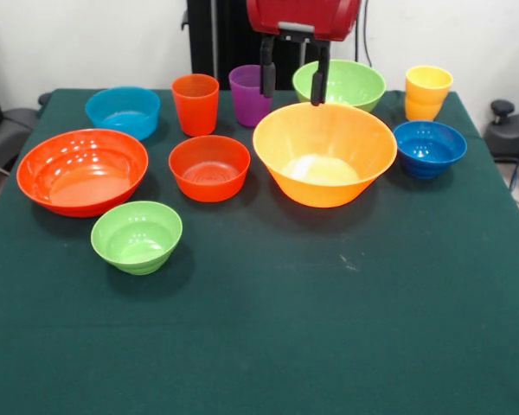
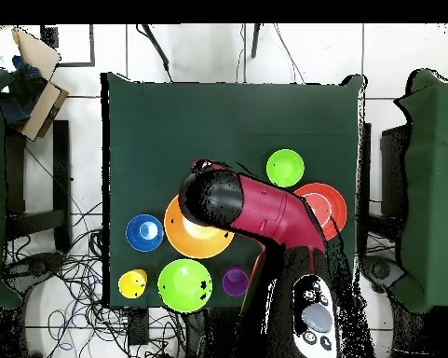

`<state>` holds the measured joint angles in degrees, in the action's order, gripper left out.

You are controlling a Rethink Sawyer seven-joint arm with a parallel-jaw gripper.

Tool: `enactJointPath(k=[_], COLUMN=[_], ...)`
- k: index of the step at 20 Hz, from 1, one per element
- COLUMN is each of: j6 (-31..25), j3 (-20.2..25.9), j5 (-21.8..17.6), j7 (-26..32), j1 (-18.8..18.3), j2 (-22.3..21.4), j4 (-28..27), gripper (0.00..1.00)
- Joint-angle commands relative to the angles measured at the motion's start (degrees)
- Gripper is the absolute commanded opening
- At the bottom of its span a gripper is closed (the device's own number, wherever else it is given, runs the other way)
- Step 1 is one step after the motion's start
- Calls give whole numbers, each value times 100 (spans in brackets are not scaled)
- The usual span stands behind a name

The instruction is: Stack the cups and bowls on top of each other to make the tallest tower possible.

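My gripper (image 1: 291, 97) hangs open and empty above the far rim of the large yellow-orange bowl (image 1: 324, 154), in front of the purple cup (image 1: 247, 95) and a light green bowl (image 1: 339, 84). The orange-red cup (image 1: 195, 104) and light blue bowl (image 1: 123, 111) stand at the far left. The yellow cup (image 1: 427, 92) and dark blue bowl (image 1: 429, 148) stand at the right. The large red-orange bowl (image 1: 82, 170), medium red-orange bowl (image 1: 209, 167) and smaller light green bowl (image 1: 137, 236) stand at the left. Every piece stands alone; no tower shows. In the overhead view the arm (image 2: 255, 210) hides the gripper.
The table (image 1: 329, 328) has a dark green cloth, with its near edge at the bottom of the front view. The black pedestal (image 1: 216, 39) stands behind the cups. Chairs (image 2: 22, 186) and cables (image 2: 69, 280) lie beside the table.
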<state>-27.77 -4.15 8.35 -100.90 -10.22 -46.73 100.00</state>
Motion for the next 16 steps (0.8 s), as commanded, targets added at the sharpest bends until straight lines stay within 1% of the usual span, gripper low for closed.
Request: enactJointPath(k=[1,4,11,15,16], j6=[157,161,214,144,66], j3=[457,455,646,582,491], j5=[-256,-284,-310,-325,-307], j7=[-435,-400,-157,-240,-331], j1=[61,40,-210,-147,-101], j2=[293,320,313,313,307], j4=[72,42,185,134,122], gripper=[100,100,100,100,100])
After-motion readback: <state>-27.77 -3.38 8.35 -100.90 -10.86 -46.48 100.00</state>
